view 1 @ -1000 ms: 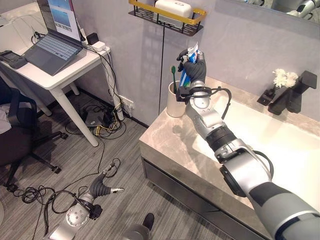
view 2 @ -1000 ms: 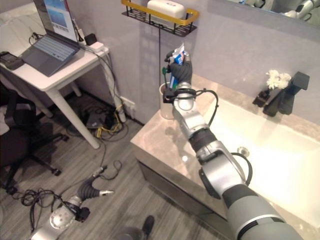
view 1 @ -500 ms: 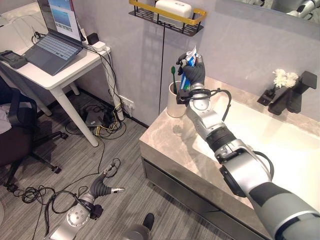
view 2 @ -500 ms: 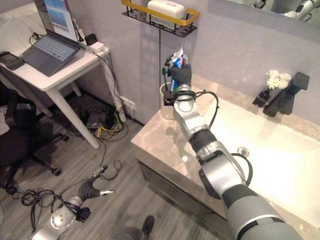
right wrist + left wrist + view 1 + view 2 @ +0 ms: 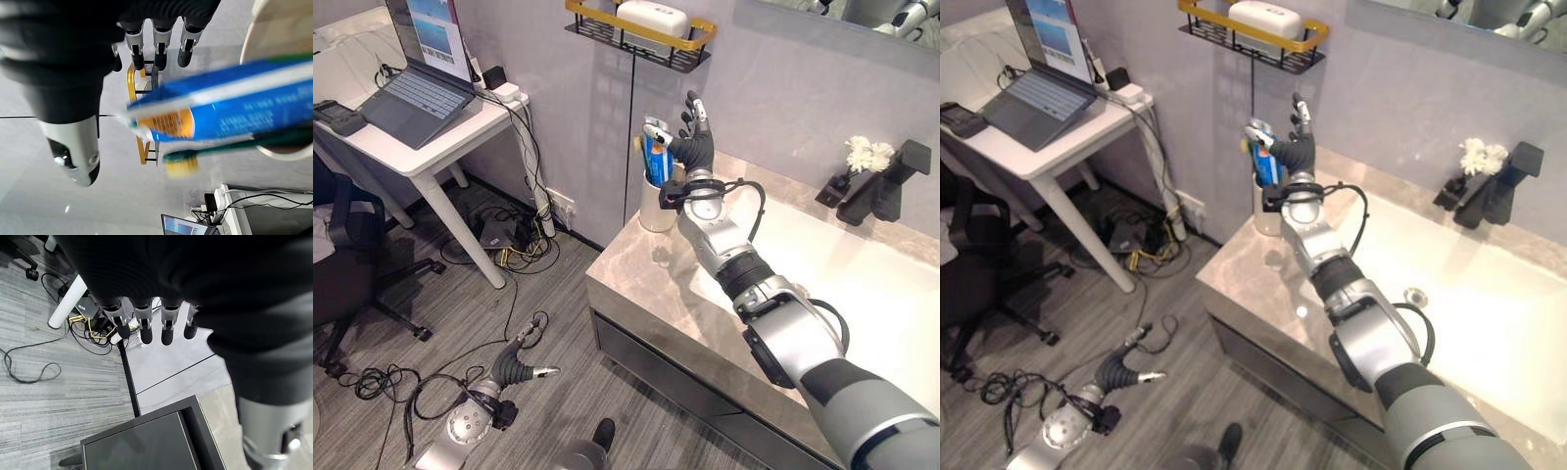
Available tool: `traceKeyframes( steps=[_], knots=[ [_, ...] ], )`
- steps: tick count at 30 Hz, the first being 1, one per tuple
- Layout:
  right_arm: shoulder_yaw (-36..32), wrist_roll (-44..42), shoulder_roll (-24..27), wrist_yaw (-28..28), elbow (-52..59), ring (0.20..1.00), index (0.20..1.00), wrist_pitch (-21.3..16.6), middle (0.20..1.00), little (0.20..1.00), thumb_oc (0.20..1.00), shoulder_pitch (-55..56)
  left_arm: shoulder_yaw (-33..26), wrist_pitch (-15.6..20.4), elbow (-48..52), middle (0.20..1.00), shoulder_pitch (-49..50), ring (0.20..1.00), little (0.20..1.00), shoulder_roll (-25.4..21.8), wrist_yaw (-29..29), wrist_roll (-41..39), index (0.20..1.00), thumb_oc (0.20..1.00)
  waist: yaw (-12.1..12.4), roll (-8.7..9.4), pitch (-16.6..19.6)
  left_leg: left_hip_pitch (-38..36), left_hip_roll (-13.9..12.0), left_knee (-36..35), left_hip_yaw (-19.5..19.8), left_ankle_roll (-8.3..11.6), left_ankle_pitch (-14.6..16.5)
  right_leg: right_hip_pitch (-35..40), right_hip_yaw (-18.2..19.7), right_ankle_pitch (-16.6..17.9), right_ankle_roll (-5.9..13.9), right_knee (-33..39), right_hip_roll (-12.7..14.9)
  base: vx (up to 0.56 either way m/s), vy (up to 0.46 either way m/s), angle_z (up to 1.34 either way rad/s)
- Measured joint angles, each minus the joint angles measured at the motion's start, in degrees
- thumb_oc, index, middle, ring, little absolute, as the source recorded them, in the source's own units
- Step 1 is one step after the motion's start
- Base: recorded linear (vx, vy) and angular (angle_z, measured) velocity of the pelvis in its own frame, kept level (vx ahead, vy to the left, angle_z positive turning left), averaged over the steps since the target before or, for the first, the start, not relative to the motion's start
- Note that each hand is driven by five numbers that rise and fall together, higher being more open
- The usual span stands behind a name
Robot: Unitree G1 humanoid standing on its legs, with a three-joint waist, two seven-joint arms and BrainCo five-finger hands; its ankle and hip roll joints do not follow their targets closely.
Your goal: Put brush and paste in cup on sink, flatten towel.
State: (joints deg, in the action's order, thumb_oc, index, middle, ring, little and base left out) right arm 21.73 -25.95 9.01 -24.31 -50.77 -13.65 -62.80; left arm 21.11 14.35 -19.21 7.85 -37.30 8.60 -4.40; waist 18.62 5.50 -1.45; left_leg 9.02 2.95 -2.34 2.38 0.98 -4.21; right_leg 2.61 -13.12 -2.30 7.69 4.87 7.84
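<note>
1. Left hand [image 5: 514,368] hangs low over the grey wood-look floor [image 5: 450,323], near a tangle of black cables [image 5: 372,380]; fingers [image 5: 146,328] straight and spread in its wrist view, holding nothing.
2. Beige marble-pattern sink counter [image 5: 646,284] with a dark cabinet front [image 5: 666,367] below; pale basin [image 5: 862,284] sunk in it toward the right.
3. White cylindrical cup [image 5: 656,208] stands at the back left corner of the counter, close to the wall.
4. Blue-and-white toothpaste tube [image 5: 656,157] stands in the cup, upright and leaning a little, top sticking well above the rim. Green-handled toothbrush [image 5: 215,152] also in the cup, seen right beside the tube in the right wrist view.
5. Right hand [image 5: 693,137] is up just beside the tube top, at its right, fingers [image 5: 156,49] straight and apart, nothing gripped. Can't tell if a fingertip touches the tube.
6. Black angular faucet [image 5: 891,181] at the back of the basin, small white flower bunch [image 5: 869,152] just left of it.
7. Black-and-yellow wire wall shelf [image 5: 641,37] above the cup, white box-shaped item [image 5: 651,16] lying on it.
8. Far left: white desk [image 5: 421,137] with an open grey laptop [image 5: 416,69], black office chair [image 5: 342,264] near it, 1 white adapter [image 5: 506,90] on the desk corner.
</note>
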Motion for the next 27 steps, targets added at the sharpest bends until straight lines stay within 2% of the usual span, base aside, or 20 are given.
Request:
traceKeyframes(
  steps=[10,12,16,21,22,26,27],
  knots=[
    [-0.28,1.89,0.77,-0.73,1.26,1.000,1.000,-0.01,1.000,1.000,1.000,-0.01,0.64,0.00,-0.79,1.000,-3.12,1.000,1.000,-0.01,0.00,-0.07,1.000,1.000,-0.63,1.35,0.94,-1.06,-0.05,-0.08,-0.04,0.00,0.00,1.06,0.04,0.04,-0.03,-0.01,-0.05,-0.03,0.010,0.00],
    [-0.33,2.11,1.00,-1.26,3.37,1.000,1.000,-0.13,1.000,1.000,1.000,-0.05,1.80,0.04,-4.19,1.000,-4.96,1.000,1.000,-0.01,0.05,0.02,1.000,1.000,-1.16,1.59,1.15,-1.53,-0.04,-0.06,-0.16,0.00,0.01,1.44,0.17,0.06,-0.02,-0.01,-0.01,-0.06,0.014,-0.03],
    [-0.25,2.64,1.15,-1.89,6.16,1.000,1.000,-0.11,1.000,1.000,1.000,-0.04,2.62,0.00,-4.25,1.000,-5.65,1.000,1.000,0.07,0.07,0.03,1.000,1.000,-2.48,2.05,1.48,-2.22,-0.19,-0.14,-1.50,-0.01,0.00,1.54,1.39,0.40,-0.03,-0.01,0.02,-0.10,0.015,-0.13],
    [0.27,8.96,4.14,-1.79,12.22,1.000,1.000,-0.04,1.000,1.000,1.000,0.23,2.05,-0.02,-3.97,1.000,-6.02,1.000,1.000,0.03,0.12,-0.04,1.000,1.000,-4.68,1.85,1.55,-5.25,-0.38,-1.25,-2.46,-0.02,-0.02,3.48,2.51,0.52,0.05,-0.01,0.13,-0.08,-0.004,-0.14],
    [0.63,10.15,5.03,-1.78,12.83,1.000,1.000,0.20,1.000,1.000,1.000,0.25,2.02,-0.02,-3.78,1.000,-6.04,1.000,1.000,0.03,0.11,-0.03,1.000,1.000,-5.20,1.78,1.78,-5.61,-0.53,-1.72,-2.82,0.02,0.00,3.46,2.87,0.52,0.05,-0.01,0.08,-0.07,-0.010,-0.14],
    [1.48,16.44,15.53,-1.39,24.63,1.000,1.000,1.29,1.000,1.000,1.000,3.90,-0.85,-0.13,-1.60,1.000,-4.94,1.000,1.000,0.70,0.20,0.03,1.000,1.000,-7.17,1.64,1.76,-7.02,-0.52,-2.80,-3.34,-0.11,-0.40,3.80,3.53,0.71,0.14,-0.01,0.18,-0.05,0.001,-0.11],
    [-0.18,19.17,20.30,-0.64,32.01,1.000,1.000,1.24,1.000,1.000,1.000,8.25,-3.67,-0.16,-0.97,1.000,-3.19,1.000,1.000,2.03,0.46,0.40,1.000,1.000,-7.64,1.53,1.78,-7.67,-0.51,-2.86,-4.48,-0.46,-0.57,4.10,4.29,0.69,0.22,-0.33,0.35,-0.06,0.004,-0.32]
  ],
)
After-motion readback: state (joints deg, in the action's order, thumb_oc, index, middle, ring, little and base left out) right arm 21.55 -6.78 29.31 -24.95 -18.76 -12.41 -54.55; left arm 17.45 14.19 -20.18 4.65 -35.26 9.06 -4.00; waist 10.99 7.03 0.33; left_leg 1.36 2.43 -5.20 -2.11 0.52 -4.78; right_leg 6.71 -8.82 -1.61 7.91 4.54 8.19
